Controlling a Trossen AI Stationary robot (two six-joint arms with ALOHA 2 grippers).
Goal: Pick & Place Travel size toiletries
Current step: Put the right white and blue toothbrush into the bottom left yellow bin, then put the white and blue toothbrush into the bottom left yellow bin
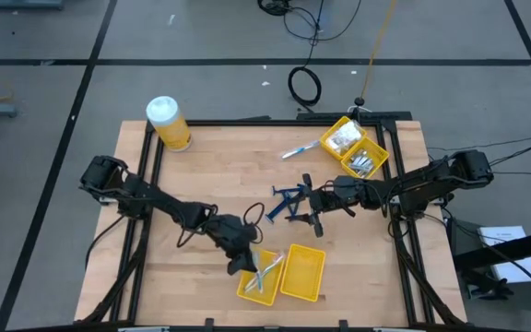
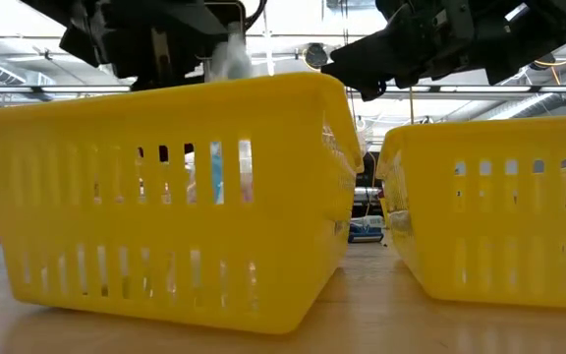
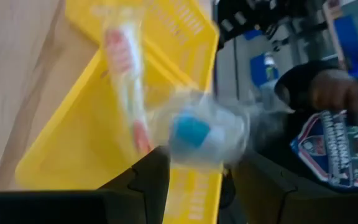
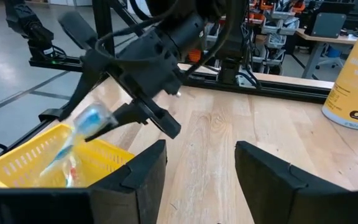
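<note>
A clear-wrapped stick with a light-blue head [image 3: 194,132] sits blurred between the fingers of my left gripper [image 3: 197,180]. Its lower part slants down into the near left yellow bin [image 1: 250,291]. The right wrist view shows the same stick [image 4: 87,123] over that bin [image 4: 23,163]. My left gripper [image 1: 241,260] is open above the bin's far end. My right gripper [image 1: 314,210] is open and holds nothing. It is beside the dark blue razors [image 1: 287,199] lying mid-table. A white and light-blue stick [image 1: 300,150] lies on the table near the far bins [image 1: 359,149]. My left gripper has the wrapped stick's blue-headed upper end [image 3: 194,132] between its open fingers, which point down over the bin. I cannot tell whether either finger touches it. The stick's lower end reaches into the bin.
A second near bin [image 1: 303,274] stands right of the first, and both fill the low view [image 2: 165,197] [image 2: 499,206]. One far bin holds white packets and the other silvery pieces. A big yellow jar with a white lid [image 1: 168,123] stands at the far left corner. Bare wood lies at the left.
</note>
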